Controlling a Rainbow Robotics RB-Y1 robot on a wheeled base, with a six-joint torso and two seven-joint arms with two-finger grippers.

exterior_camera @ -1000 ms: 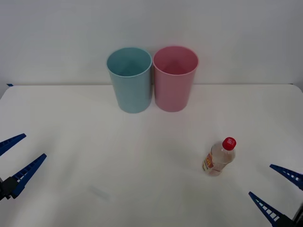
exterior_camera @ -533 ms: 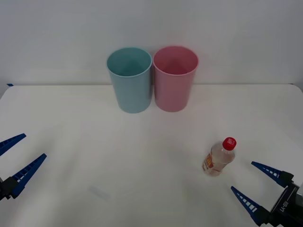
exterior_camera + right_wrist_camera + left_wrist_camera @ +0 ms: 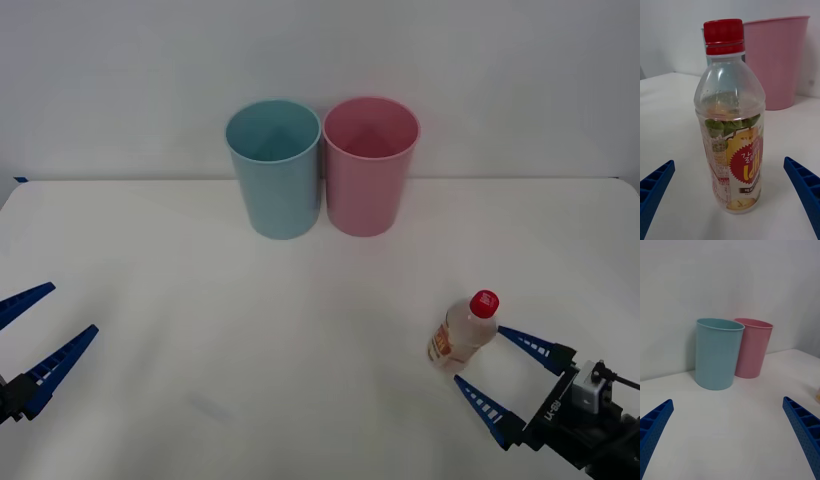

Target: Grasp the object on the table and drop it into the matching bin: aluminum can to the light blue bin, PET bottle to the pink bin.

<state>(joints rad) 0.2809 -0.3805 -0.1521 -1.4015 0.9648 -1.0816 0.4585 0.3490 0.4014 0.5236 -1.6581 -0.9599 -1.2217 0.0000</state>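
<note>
So the PET bottle [image 3: 464,334] is a small clear plastic one with a red screw cap and an orange-and-white label with some green leaves printed above it. It's standing upright on the white table [image 3: 300,330], over on the right-hand side toward the near edge, and it looks pretty much empty. In the right wrist view the bottle [image 3: 730,120] is sitting dead centre between the two blue ribbed fingers [image 3: 805,191].

The right gripper [image 3: 508,375] is sitting low by the table, just beside the bottle, fingers spread wide with one on each side of it and not touching it. Nothing gripped.

The left gripper [image 3: 35,335] is hanging out at the far left edge, well apart from everything, fingers also wide open and holding nothing.

The light blue bin [image 3: 274,168] and the pink bin [image 3: 369,165] are standing side by side at the back of the table, just about touching, against the white wall. There's a big stretch of bare tabletop between the bottle and the bins, and the pink one is the nearer of the two to the bottle.
</note>
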